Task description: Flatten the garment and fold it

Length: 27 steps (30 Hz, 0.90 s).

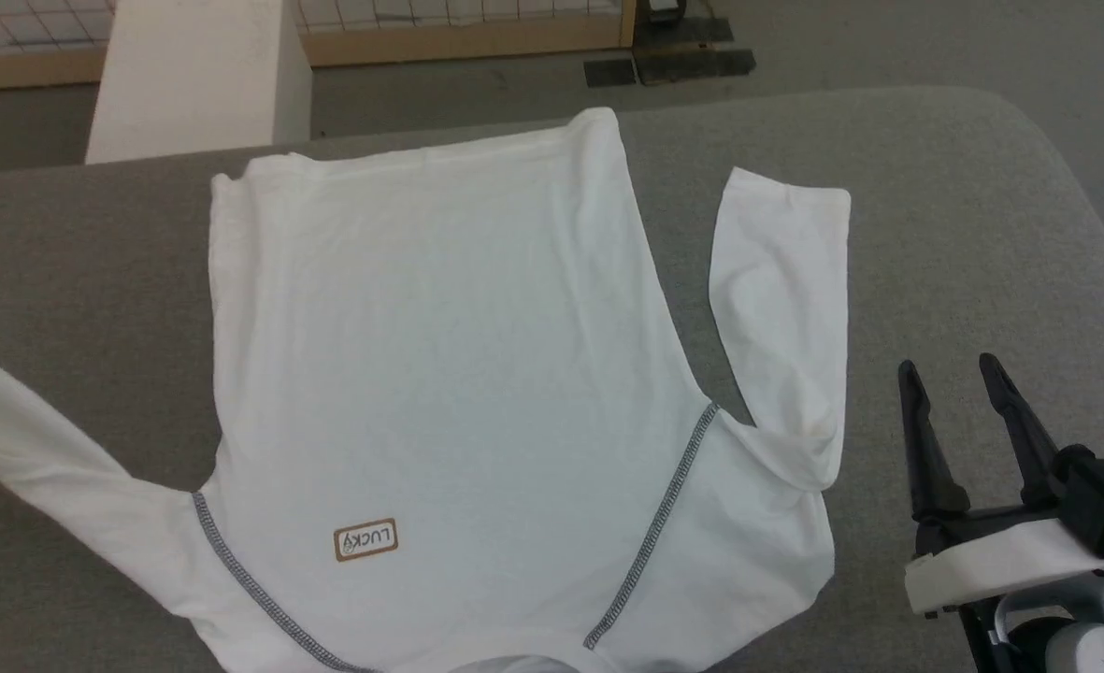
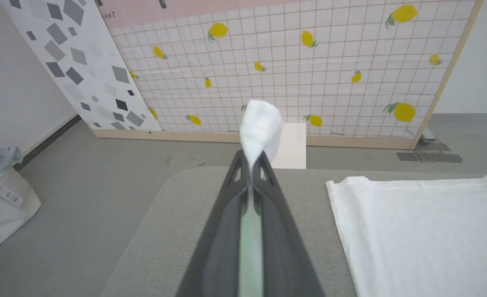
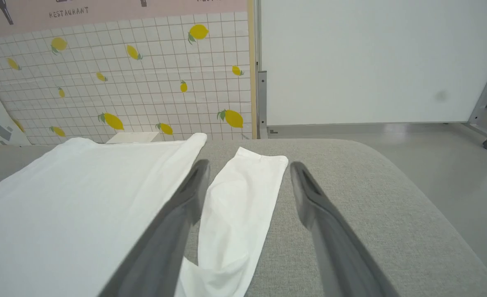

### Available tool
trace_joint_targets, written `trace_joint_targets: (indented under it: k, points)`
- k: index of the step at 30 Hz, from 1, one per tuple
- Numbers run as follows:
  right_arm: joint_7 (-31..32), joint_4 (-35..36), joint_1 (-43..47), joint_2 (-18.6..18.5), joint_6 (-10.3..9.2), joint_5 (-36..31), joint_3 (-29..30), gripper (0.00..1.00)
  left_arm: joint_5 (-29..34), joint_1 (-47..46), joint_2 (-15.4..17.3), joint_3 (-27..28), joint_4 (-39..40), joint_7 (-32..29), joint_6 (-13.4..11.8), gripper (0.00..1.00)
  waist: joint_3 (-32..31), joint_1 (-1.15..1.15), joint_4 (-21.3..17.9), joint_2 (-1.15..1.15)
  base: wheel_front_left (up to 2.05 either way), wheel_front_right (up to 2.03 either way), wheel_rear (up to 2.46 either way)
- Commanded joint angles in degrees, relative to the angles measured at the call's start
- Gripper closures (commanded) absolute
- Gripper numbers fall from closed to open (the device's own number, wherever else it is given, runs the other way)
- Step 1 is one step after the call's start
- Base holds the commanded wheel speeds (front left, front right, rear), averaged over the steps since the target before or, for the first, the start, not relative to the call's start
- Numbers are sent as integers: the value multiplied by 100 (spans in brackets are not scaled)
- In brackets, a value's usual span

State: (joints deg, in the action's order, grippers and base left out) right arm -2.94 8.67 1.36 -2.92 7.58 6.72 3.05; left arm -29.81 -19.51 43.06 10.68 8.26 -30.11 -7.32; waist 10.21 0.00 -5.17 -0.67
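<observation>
Body of garment (image 1: 439, 374) lies spread on grey desk (image 1: 982, 234). Left end effector (image 2: 252, 163) pinches sleeve cuff (image 2: 259, 123). Right end effector (image 1: 961, 374) wide, empty. Risk: thin cuff slips free, or the pull drags the flattened body.

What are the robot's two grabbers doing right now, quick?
Left gripper: shut on the garment, pinching white fabric between its fingers.
Right gripper: open, holding nothing.

White long-sleeved shirt (image 1: 449, 374) lying flat on grey padded top (image 1: 963, 234), brown-bordered patch (image 1: 365, 539) facing up; right sleeve (image 1: 781, 308) lying bent back beside the body, left sleeve (image 1: 47, 449) stretching outward.
</observation>
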Motion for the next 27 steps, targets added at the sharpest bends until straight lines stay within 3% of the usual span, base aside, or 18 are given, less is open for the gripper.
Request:
trace_joint_targets:
  k: [1,6,12,17,20,27]
  points:
    - [24,49,55,4,-9,33,7,0,6,104,-116,-161,259,-108,-45,100,-362,0,273,67,0,0,0]
    - [72,111,119,4,-9,61,17,0,60,2,-548,-1086,1164,-425,-11,100,-461,0,258,67,0,0,0]
    - [101,139,145,4,-9,82,-19,0,235,-451,-1580,-2649,1362,-445,148,100,-490,0,208,67,0,0,0]
    - [110,112,133,4,-9,116,-121,0,340,-412,-2600,-3753,719,-180,173,100,-437,0,45,67,0,0,0]
    - [117,99,128,4,-9,135,-147,0,277,-195,-3037,-4269,170,-39,277,100,-389,0,-59,67,0,0,0]
    - [148,73,134,4,-9,134,-150,0,264,311,-3397,-5225,-1224,4,685,100,-314,0,-207,67,0,0,0]
